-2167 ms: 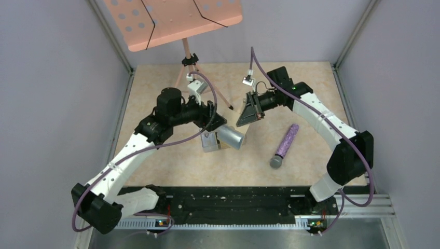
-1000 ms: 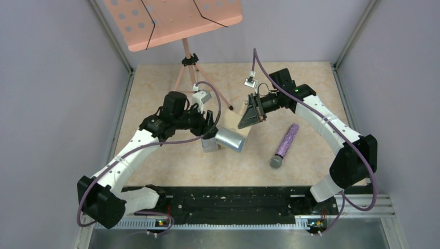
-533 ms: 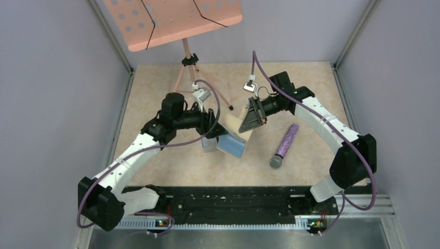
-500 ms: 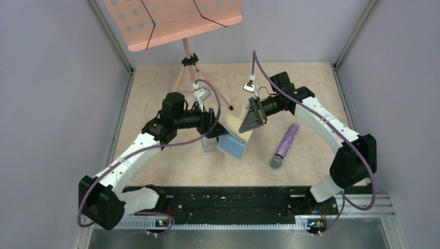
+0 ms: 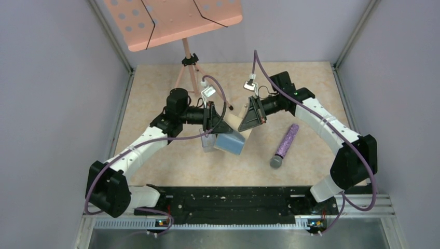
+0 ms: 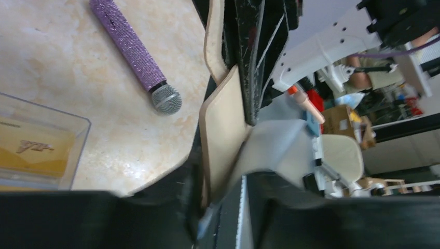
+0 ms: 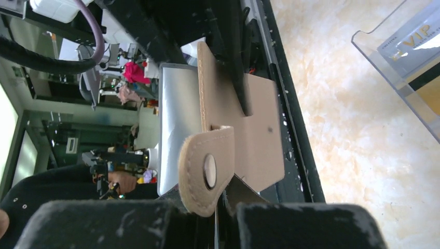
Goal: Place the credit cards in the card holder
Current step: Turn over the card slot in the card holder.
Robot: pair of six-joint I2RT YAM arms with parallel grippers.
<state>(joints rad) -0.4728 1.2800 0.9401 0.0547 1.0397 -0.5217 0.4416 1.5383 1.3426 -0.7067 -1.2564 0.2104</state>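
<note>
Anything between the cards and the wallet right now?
Only the clear box: the credit cards lie inside it, walled in, well below the open card holder. Nothing else visible stands between them.

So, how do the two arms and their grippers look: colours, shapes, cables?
The left arm and right arm have white shells with black joints and bases. A purple cable runs along each. The left gripper and right gripper are black and wedge-shaped. A small white camera block sits on each wrist.
</note>
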